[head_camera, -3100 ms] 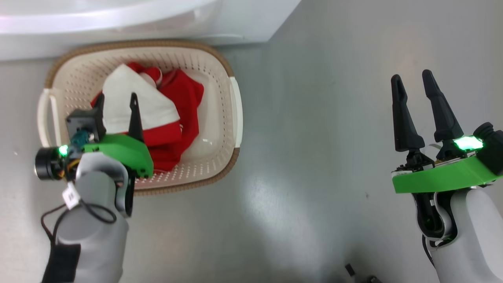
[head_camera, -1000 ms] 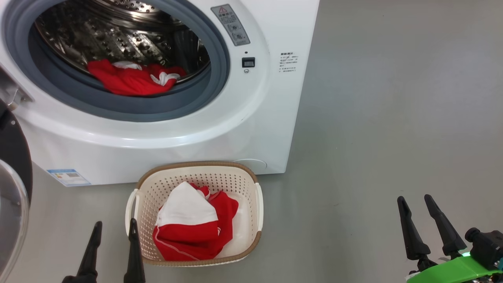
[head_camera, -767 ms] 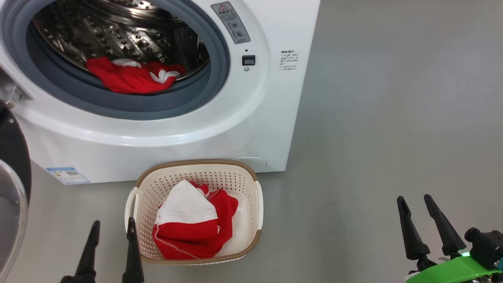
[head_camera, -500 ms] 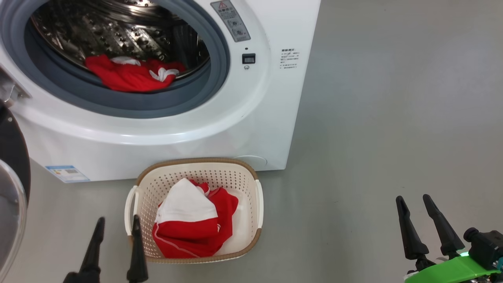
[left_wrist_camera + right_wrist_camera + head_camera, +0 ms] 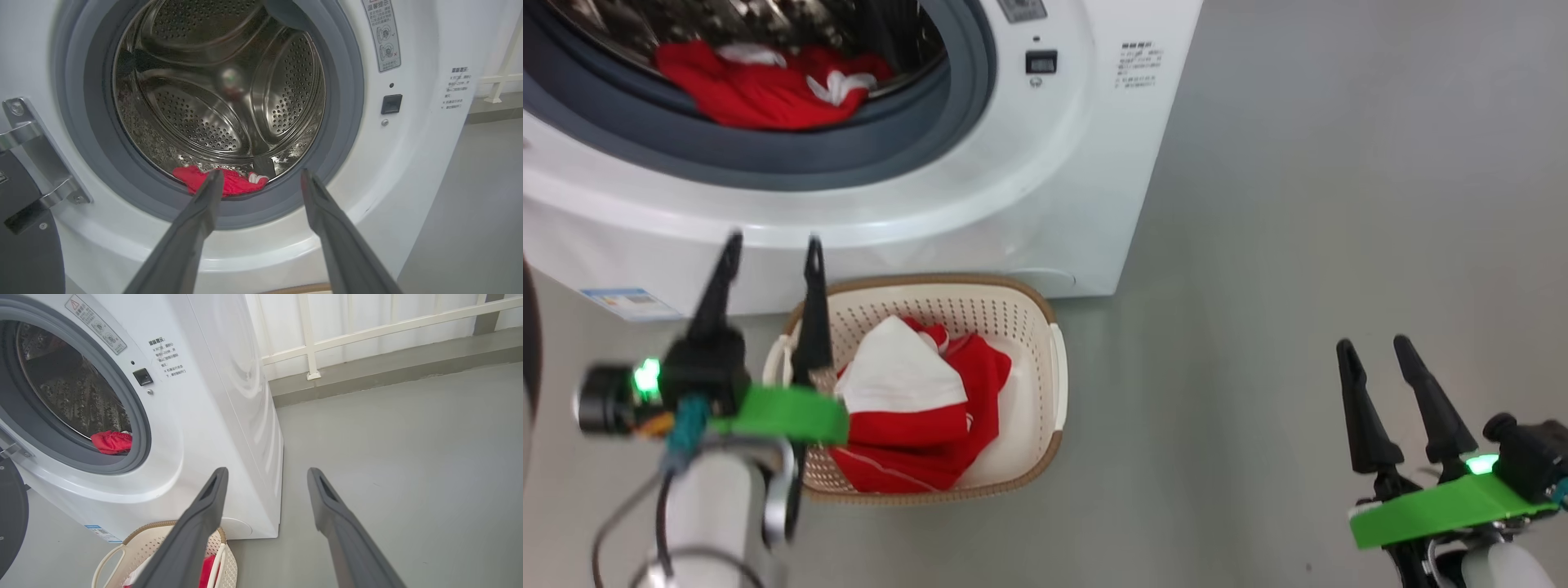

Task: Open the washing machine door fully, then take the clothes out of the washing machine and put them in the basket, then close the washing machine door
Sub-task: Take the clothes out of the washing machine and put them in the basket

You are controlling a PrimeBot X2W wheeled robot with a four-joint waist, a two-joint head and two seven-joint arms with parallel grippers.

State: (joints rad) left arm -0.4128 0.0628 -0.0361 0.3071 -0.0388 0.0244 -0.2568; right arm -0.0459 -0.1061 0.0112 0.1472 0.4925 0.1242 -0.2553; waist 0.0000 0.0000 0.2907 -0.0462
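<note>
Red clothes (image 5: 239, 185) lie in drum (image 5: 196, 122), beyond left fingers (image 5: 196, 220) (spread apart).

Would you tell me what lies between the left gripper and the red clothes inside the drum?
In the left wrist view, just the grey rubber ring; the open left gripper points over it at the red clothes.

My left tool (image 5: 774, 239) now reaches farther forward, beside the basket (image 5: 964, 310), toward the washing machine (image 5: 1054, 204).
</note>
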